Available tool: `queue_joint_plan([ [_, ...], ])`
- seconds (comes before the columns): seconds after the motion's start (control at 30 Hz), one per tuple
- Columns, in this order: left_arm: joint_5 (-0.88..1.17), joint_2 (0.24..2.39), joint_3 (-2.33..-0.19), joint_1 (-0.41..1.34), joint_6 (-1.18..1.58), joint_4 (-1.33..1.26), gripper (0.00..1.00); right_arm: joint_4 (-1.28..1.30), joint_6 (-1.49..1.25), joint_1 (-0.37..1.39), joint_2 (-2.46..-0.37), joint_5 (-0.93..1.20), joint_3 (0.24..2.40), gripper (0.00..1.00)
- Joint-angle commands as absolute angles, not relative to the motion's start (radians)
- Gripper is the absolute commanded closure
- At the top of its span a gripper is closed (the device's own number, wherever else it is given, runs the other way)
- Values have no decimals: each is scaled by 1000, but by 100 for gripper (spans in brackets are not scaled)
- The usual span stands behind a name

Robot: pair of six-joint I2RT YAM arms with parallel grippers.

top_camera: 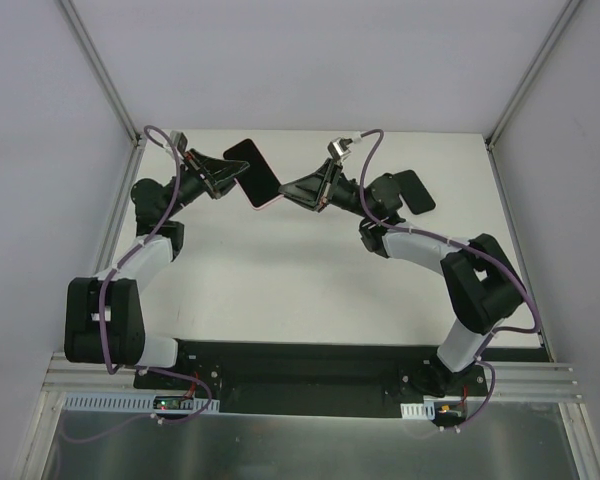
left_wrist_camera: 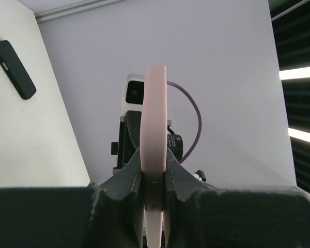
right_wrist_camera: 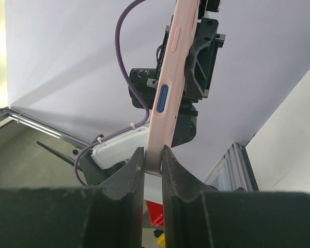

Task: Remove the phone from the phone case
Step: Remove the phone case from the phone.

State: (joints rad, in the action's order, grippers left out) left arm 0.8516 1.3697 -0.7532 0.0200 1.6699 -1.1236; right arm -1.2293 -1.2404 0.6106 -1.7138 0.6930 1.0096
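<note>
The phone (top_camera: 252, 165) shows its dark glossy face, seated in the salmon-pink phone case (top_camera: 267, 204) and held tilted above the far part of the table. My left gripper (top_camera: 237, 179) is shut on the case's left side, and my right gripper (top_camera: 285, 188) is shut on its right lower corner. The left wrist view has the case (left_wrist_camera: 154, 113) edge-on, clamped between the left gripper (left_wrist_camera: 154, 173). The right wrist view also has the case (right_wrist_camera: 170, 77) edge-on, with a blue side button, its end pinched in the right gripper (right_wrist_camera: 153, 155). The phone's face is hidden in both wrist views.
A black rounded rectangular object (top_camera: 412, 190) lies flat on the white table at the far right, behind my right arm; it shows in the left wrist view as a slim black object (left_wrist_camera: 13, 68). White walls and metal rails (top_camera: 115, 215) enclose the table.
</note>
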Motion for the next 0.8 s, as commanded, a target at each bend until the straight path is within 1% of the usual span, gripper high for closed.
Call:
queue_joint_plan([
  [0.0, 795, 1442, -727, 11, 1755, -1343, 100, -1526, -1241, 635, -1631, 735, 1060, 99],
  [0.43, 773, 1566, -698, 9, 1839, -1520, 100, -1532, -1207, 683, -1617, 736, 1166, 99],
  [0.7, 721, 1620, -663, 14, 1922, -1682, 100, -1532, -1207, 713, -1650, 730, 1253, 99],
  [0.77, 712, 1621, -657, 15, 1925, -1683, 100, -1532, -1206, 718, -1660, 724, 1276, 99],
])
